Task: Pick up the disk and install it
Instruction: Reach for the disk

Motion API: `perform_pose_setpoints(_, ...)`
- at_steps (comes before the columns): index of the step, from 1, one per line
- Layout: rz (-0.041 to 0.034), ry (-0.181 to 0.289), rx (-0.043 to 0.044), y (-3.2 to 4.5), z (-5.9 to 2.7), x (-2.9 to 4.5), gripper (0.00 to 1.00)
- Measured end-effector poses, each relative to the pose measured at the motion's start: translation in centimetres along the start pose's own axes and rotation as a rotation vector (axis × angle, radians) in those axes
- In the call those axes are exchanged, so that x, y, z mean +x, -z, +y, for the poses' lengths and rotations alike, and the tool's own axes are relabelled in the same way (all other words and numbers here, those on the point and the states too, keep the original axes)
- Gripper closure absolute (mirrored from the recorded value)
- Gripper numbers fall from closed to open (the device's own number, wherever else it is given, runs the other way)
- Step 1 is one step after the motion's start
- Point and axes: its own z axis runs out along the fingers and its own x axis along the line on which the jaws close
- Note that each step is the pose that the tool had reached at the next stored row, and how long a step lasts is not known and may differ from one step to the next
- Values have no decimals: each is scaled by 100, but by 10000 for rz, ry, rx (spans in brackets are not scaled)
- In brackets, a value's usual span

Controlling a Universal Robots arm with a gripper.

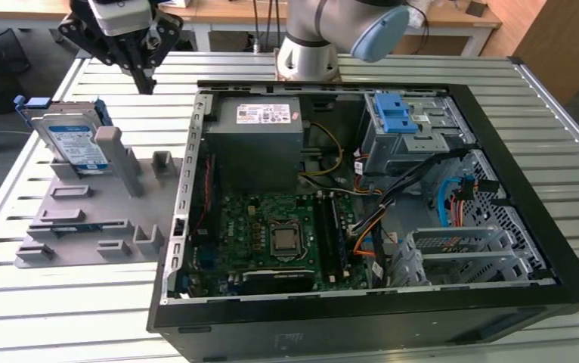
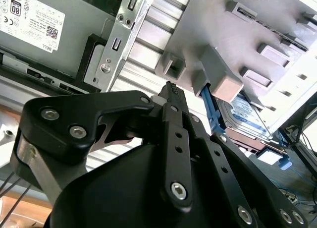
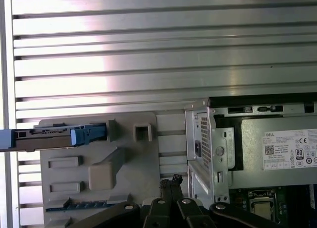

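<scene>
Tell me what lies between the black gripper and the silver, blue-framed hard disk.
In the first wrist view, the grey plastic holder's raised block and square socket lie between the gripper and the disk.

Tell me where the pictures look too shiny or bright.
In the first wrist view, glare whitens the ribbed table; in the second wrist view, the grey holder washes out towards one edge while the gripper looms dark; the exterior view has white glare on the table slats at the left, with the disk clear.
</scene>
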Motion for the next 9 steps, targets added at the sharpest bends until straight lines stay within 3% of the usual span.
perform_pose_setpoints(9, -1, 0, -1, -3, 32, 81, 89)
